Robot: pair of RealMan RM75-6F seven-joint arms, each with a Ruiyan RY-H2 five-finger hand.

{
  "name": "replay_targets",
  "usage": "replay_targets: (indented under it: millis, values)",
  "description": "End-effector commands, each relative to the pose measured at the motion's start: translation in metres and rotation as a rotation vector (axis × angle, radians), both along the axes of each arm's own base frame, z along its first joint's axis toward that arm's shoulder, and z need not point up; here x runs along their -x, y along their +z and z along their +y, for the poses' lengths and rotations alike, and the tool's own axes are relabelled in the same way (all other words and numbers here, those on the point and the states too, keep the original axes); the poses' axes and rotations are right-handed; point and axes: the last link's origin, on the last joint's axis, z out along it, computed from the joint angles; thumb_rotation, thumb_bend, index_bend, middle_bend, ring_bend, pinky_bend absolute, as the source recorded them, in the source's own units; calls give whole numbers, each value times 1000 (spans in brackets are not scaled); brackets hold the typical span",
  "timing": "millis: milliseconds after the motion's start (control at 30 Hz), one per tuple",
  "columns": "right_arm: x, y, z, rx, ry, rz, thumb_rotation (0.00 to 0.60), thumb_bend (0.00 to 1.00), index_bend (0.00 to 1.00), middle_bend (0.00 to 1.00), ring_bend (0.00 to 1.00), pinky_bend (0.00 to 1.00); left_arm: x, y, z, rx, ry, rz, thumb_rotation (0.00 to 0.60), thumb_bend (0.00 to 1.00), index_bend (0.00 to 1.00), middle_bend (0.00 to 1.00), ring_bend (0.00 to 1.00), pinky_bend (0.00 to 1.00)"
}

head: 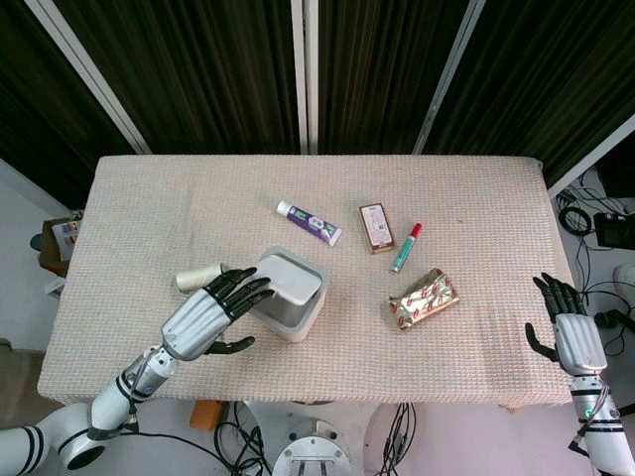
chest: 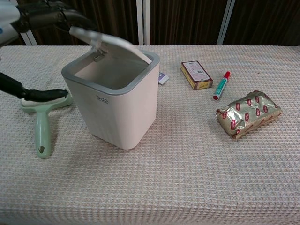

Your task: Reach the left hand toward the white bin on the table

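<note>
The white bin [chest: 115, 101] is stood on the worktop [head: 476, 188] left of centre, near the front edge. Its white lid [chest: 110, 43] is seen tilted up, hinged at the far side, so that the inside is exposed. A small dark logo is printed on the front wall below the rim; the letters are too small to be read with certainty.

The left hand [head: 210, 315] is held just beside the bin on its left. Its dark fingers [head: 238, 290] are spread and released, with the tips at the lid's left edge, and nothing is grasped. In the chest view the same hand [chest: 44, 11] is seen at the top left, above the raised lid, with its thumb [chest: 33, 93] stretched out lower down over a lint roller.

The lint roller [chest: 42, 119], with a pale green handle and a white roll, is laid on the worktop to the left of the bin.

Behind the bin a white tube [head: 309, 223] with purple print is laid. To its right are found a brown box [head: 376, 227] with a pale label, a green marker [head: 405, 248] with a red cap, and a gold foil packet [head: 424, 298] with red markings. Their writing cannot be read.

The right hand [head: 568, 332] is held off the worktop's right edge, well apart from everything, with fingers [head: 552, 293] released and spread.
</note>
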Motion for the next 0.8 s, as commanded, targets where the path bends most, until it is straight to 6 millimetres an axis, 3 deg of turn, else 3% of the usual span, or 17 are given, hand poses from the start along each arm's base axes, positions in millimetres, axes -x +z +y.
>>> replay_targets:
  millis: [33, 200, 400, 533, 800]
  values:
    - [0, 1, 1, 3, 1, -2, 600, 377, 0, 0, 0, 0, 21, 23, -8, -109, 54, 4, 463, 188, 96, 94, 85, 209]
    - [0, 2, 5, 9, 2, -4, 600, 377, 0, 0, 0, 0, 75, 43, -28, -157, 259, 25, 455, 174, 95, 109, 85, 209]
    - [0, -1, 21, 12, -3, 33, 600, 374, 0, 0, 0, 0, 142, 51, -58, -122, 514, 85, 455, 160, 106, 116, 85, 209]
    - [3, -8, 41, 8, -38, 66, 600, 361, 0, 0, 0, 0, 163, 56, -73, -102, 590, 81, 450, 160, 107, 118, 85, 209]
    - [1, -9, 56, 42, -35, 88, 600, 360, 0, 0, 0, 0, 172, 59, -78, -107, 609, 64, 438, 161, 108, 119, 85, 209]
